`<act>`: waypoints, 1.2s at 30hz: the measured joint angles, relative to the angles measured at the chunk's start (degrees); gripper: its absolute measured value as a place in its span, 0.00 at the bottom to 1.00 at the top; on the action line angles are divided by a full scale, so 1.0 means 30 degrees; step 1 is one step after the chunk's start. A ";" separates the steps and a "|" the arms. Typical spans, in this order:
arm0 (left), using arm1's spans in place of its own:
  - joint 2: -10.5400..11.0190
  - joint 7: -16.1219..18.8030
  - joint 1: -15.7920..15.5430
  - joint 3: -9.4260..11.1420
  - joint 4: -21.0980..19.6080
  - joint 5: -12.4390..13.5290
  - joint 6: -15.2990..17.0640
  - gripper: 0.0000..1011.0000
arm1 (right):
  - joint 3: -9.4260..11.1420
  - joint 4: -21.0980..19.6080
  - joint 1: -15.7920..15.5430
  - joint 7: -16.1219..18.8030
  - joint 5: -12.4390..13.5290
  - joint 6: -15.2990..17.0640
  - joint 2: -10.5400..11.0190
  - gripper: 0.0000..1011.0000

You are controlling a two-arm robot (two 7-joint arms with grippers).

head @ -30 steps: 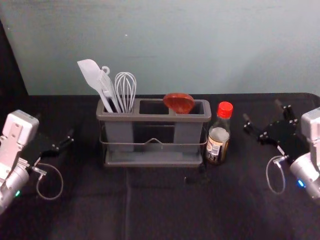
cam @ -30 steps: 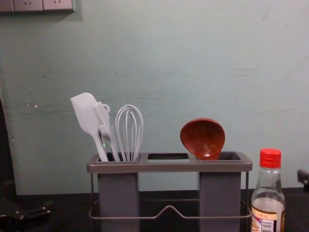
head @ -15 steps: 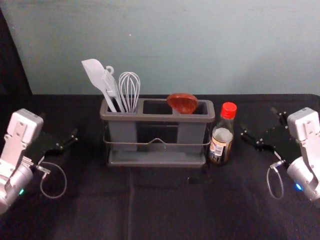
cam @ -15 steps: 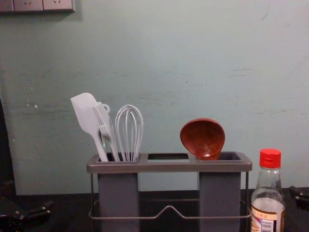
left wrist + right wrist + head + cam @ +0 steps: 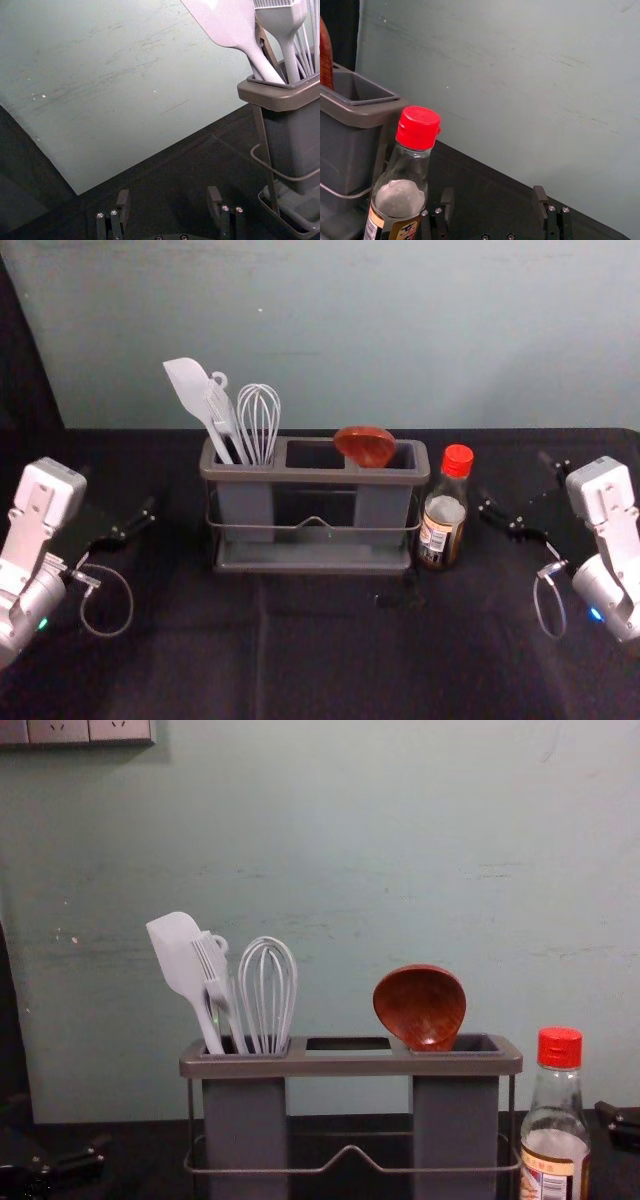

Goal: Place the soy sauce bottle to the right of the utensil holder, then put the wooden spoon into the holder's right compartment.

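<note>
End effectors, right (image 5: pixel 517 480) near bottle (image 5: pixel 441 530), left (image 5: pixel 117 490) near holder (image 5: pixel 312 477), wide open, empty

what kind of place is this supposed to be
Probably a mock kitchen counter set up for robot practice: a utensil holder with a whisk and wooden spoon, and a soy sauce bottle between two robot arms.

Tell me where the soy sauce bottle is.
In the head view, the soy sauce bottle stands upright on the dark table, just right of the utensil holder, between it and the right pincer.
</note>
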 joint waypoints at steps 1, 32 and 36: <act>0.0000 0.0001 0.0000 0.0000 0.0000 0.0001 0.0000 1.00 | 0.0000 -0.0001 0.0000 -0.0001 0.0000 0.0002 0.0001 0.99; 0.0001 0.0001 0.0001 0.0000 0.0000 0.0000 0.0000 1.00 | 0.0036 0.0020 0.0011 0.0048 0.0106 -0.0037 -0.0019 0.99; 0.0001 0.0001 0.0001 0.0000 0.0001 0.0000 0.0000 1.00 | 0.0035 0.0021 0.0011 0.0056 0.0112 -0.0041 -0.0019 0.99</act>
